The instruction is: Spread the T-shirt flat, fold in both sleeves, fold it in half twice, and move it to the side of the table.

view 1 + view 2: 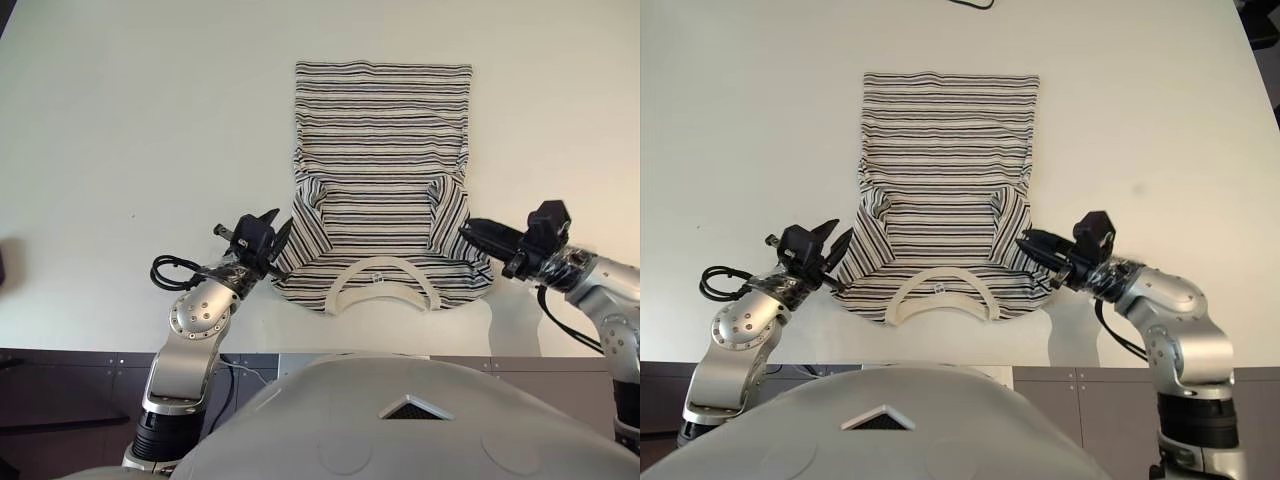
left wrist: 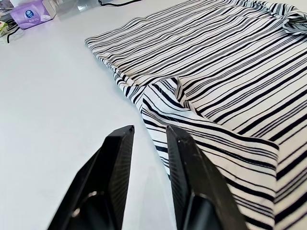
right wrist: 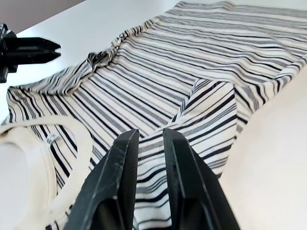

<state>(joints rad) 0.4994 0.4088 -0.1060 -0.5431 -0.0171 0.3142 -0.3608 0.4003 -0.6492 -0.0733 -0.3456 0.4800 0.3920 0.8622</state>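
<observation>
Left end effector (image 1: 281, 220) and right end effector (image 1: 466, 230), narrowly parted and empty, flank the sleeve-folded T-shirt (image 1: 385, 130) on the surface (image 1: 120, 120).

Bare bench (image 1: 120, 150) ran wide on either side of T-shirt (image 1: 385, 130) and beyond its hem. Left gripper (image 1: 280, 222) and right gripper (image 1: 466, 229) sat at opposite shoulders, well apart. Purple pack (image 2: 29, 12), cable (image 1: 970, 3) lay at far edge, well away from shirt.

No text can be read; the print on the purple pack (image 2: 29, 12) is too small
</observation>
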